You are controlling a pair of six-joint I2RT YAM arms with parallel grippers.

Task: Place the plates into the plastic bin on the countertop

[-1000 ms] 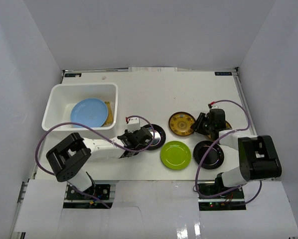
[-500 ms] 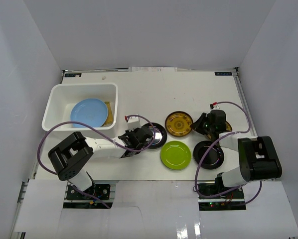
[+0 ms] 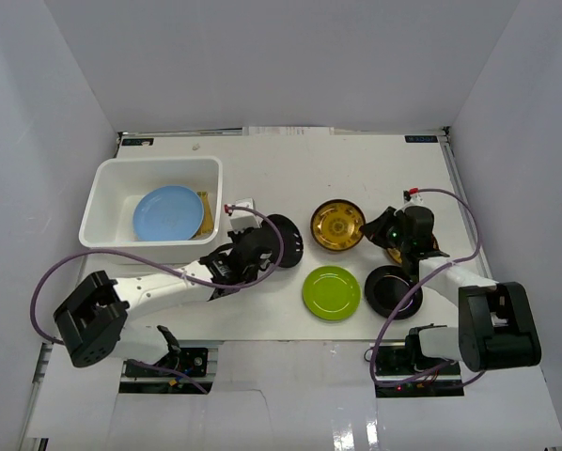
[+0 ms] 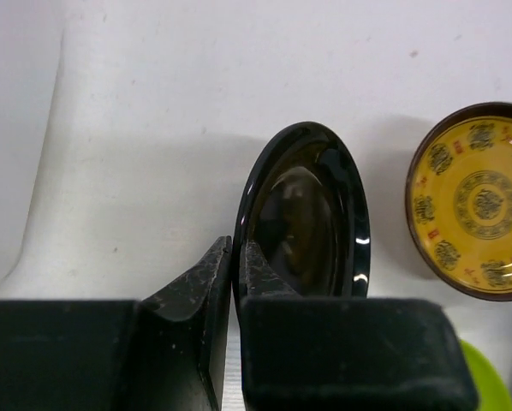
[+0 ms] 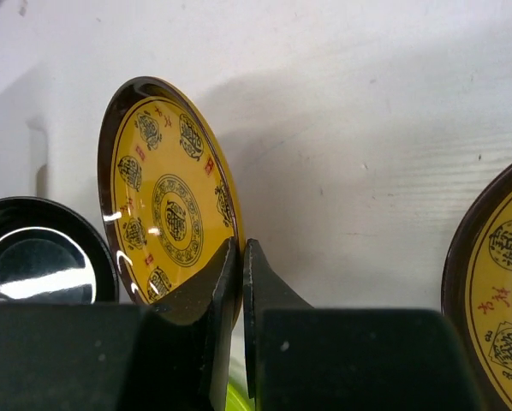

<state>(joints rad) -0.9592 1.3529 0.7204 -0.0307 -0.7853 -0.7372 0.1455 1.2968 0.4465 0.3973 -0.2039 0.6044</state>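
The left gripper (image 4: 236, 257) pinches the rim of the tilted black plate (image 4: 303, 223) just ahead of it, the right gripper (image 5: 241, 253) likewise a gold-patterned plate (image 5: 166, 197), and such thin holds on slick rims could slip before the plastic bin (image 3: 154, 162).

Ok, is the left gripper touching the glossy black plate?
Touching. The left wrist view shows the left gripper pinching the rim of the glossy black plate.

Bare countertop (image 3: 356, 169) along far edge; plastic bin (image 3: 102, 202) mouth open above, blue plate (image 3: 166, 212) on its floor
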